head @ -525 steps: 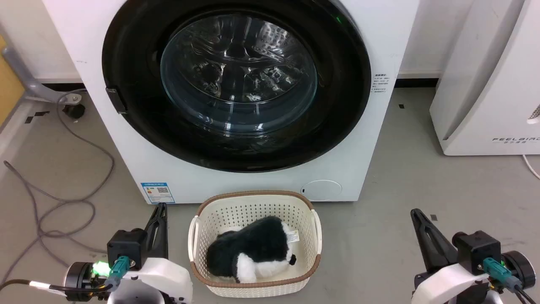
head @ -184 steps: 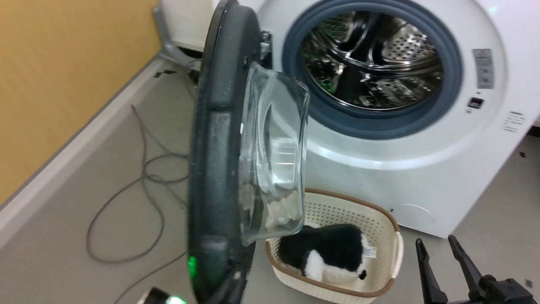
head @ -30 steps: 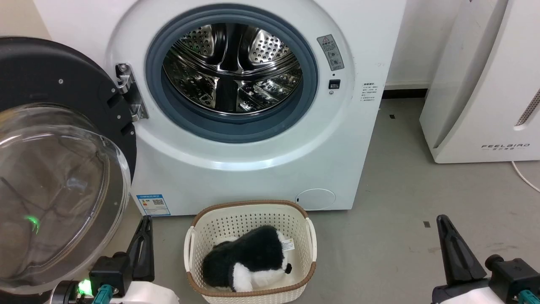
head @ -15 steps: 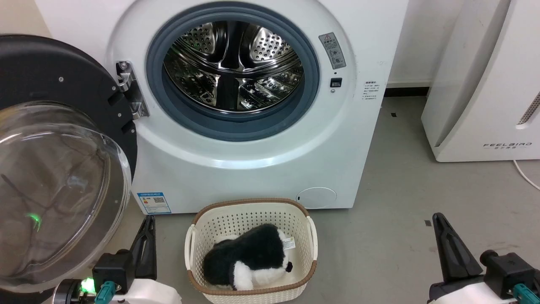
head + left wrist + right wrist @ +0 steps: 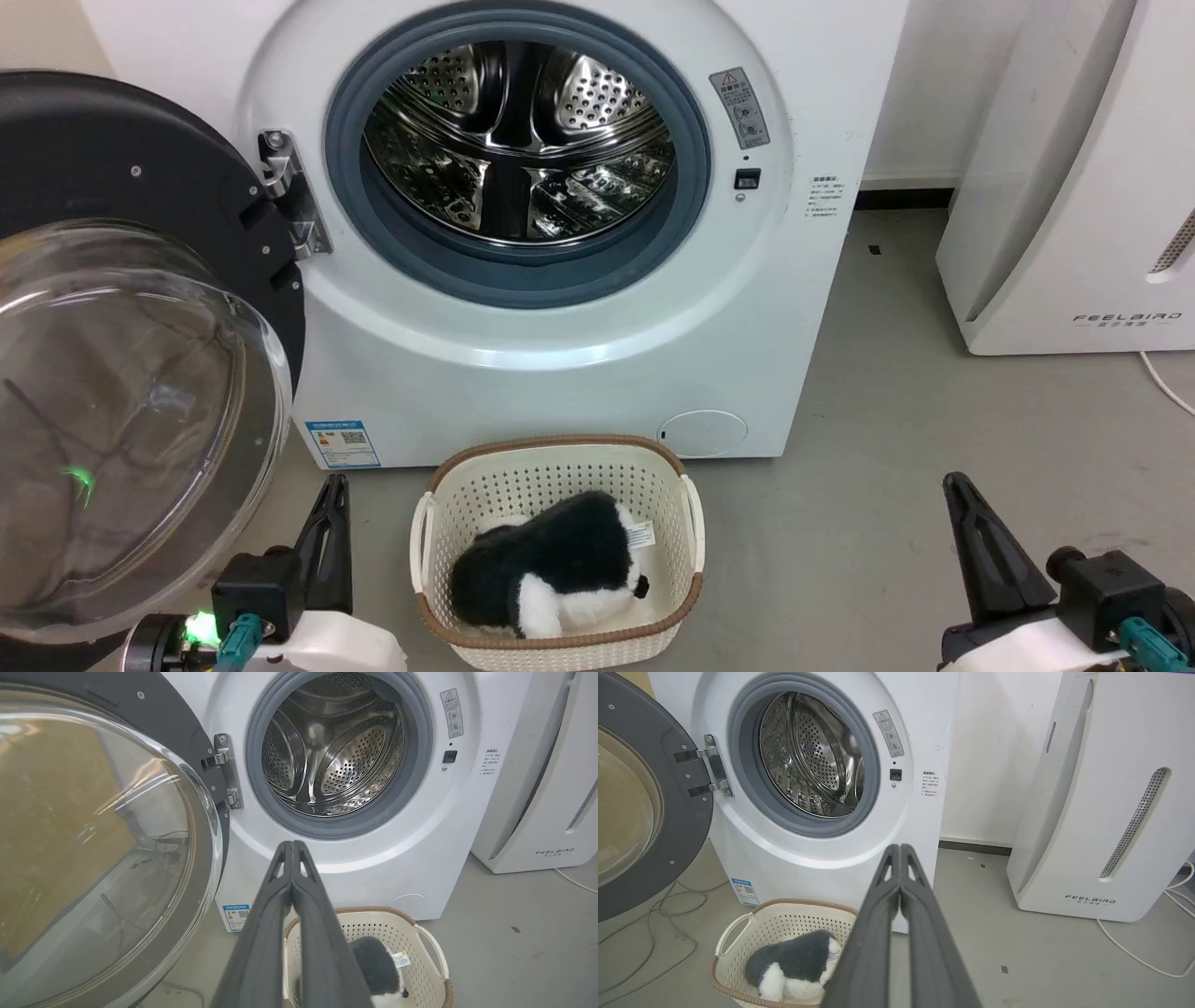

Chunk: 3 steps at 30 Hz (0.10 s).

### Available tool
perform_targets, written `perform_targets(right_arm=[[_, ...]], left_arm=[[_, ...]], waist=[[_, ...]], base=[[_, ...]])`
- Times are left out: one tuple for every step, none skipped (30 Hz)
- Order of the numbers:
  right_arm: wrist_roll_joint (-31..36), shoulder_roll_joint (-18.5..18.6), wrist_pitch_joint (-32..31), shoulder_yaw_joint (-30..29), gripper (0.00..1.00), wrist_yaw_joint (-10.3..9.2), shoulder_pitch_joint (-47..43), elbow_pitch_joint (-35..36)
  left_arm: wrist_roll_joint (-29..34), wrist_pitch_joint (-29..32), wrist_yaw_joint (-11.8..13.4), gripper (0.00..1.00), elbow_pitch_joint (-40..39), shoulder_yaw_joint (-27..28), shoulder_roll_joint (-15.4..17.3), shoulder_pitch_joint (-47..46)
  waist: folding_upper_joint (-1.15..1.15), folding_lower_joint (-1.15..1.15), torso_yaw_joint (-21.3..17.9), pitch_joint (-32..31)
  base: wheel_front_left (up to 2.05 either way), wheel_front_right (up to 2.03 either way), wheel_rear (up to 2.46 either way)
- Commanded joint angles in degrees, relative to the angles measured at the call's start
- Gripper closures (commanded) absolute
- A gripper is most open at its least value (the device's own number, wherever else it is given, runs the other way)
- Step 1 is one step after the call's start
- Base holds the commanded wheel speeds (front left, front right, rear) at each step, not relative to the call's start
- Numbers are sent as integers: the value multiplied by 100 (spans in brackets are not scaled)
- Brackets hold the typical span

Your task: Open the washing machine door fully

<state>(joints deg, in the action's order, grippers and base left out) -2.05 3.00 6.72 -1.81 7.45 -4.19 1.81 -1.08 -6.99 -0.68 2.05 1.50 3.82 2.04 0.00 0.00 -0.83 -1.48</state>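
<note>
At the left edge of the head view, the washing machine door [image 5: 131, 373] stands swung wide open on its hinge [image 5: 289, 196], its inner side turned toward the camera, so that the black disc and the clear bulging glass bowl face out. Its lower part reaches down to the bottom left of the frame. Just right of the hinge, the washing machine [image 5: 560, 373] fills the upper middle of the frame, with its grey rubber ring [image 5: 523, 280] and perforated steel drum [image 5: 518, 140] uncovered. A small blue label [image 5: 343, 443] sits on its lower left front. On the grey floor [image 5: 887, 467] just in front of the machine, at lower centre, stands a cream perforated basket [image 5: 560, 441] with a brown rim, and a black-and-white plush toy [image 5: 551, 569] lies inside it. The left gripper [image 5: 335, 493] is at the lower left, between the door's glass and the basket, touching neither; its two dark fingers are pressed together and hold nothing. The right gripper [image 5: 957, 490] is at the lower right over bare floor, well apart from the basket, its fingers likewise pressed together and empty. A white FEELBIRD appliance [image 5: 1074, 187] stands at the upper right, beside the machine.
</note>
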Motion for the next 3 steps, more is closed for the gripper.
perform_targets(right_arm=[[10,-7,-27,12,100,2,109,-32],[13,-7,-39,15,100,2,115,-35],[17,-7,-50,18,100,2,121,-38]], left_arm=[[49,38,15,100,-34,-4,-23,-91],[50,50,16,100,-37,-7,-24,-93],[51,62,17,100,-40,-9,-26,-95]], waist=[[0,0,2,4],[0,0,4,6],[0,0,5,9]], base=[[0,0,0],[0,0,0],[0,0,0]])
